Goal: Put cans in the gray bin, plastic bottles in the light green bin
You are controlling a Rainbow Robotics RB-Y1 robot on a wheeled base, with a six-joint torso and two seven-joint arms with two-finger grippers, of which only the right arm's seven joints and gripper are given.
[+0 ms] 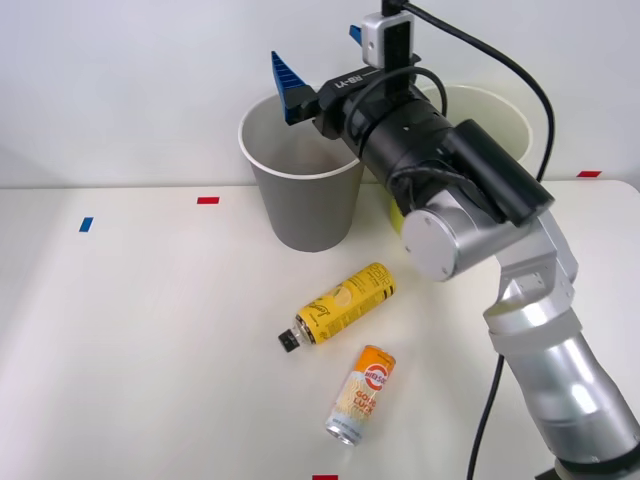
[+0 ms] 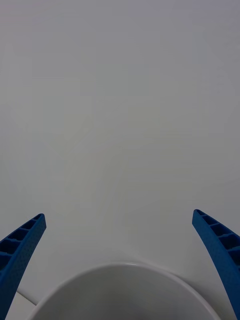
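Gripper: the right gripper (image 1: 325, 70) hangs over the gray bin (image 1: 305, 205), fingers spread wide, holding nothing.
Bottle: the yellow plastic bottle (image 1: 345, 303) lies on the counter (image 1: 140, 330), nearer the robot than the bins, cap toward the robot's left.
Can: the orange-and-cream can (image 1: 362, 393) lies just beside the bottle, closer still.
Green bin: the light green bin (image 1: 495, 115) stands behind the arm.
Next reach: probably back down toward the robot.

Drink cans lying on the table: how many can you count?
1: the orange-and-cream can lies near the table's front edge, beside the yellow bottle. Others may be hidden inside the bins.
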